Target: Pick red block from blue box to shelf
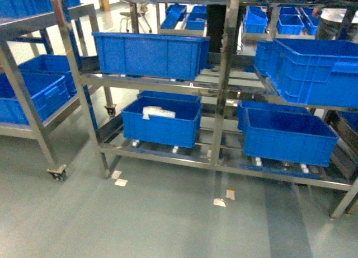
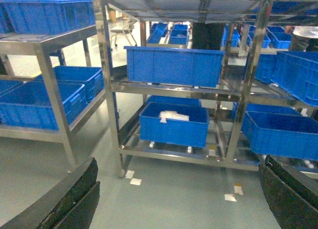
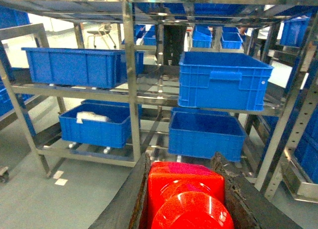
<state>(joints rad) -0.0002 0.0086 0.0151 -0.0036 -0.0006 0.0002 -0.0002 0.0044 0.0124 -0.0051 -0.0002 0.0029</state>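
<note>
Right wrist-mounted view is showing the red block (image 3: 186,199) sitting between the two dark fingers (image 3: 126,204) of the right gripper (image 3: 185,209), its round stud facing the camera; the jaws are closing against both of its sides and holding it off the floor. Ahead of it, the steel shelf (image 3: 130,90) is carrying bright blue crates (image 3: 223,80) on its rails, one lower crate (image 3: 94,124) holding a white bag (image 3: 92,117). Left wrist-mounted view is showing the left gripper (image 2: 174,199) with its fingers (image 2: 69,199) spread wide at the bottom corners, gripping nothing. Head view is showing neither gripper, only the shelf (image 1: 224,101) and paper scraps (image 1: 120,182) on the floor (image 1: 168,224).
</note>
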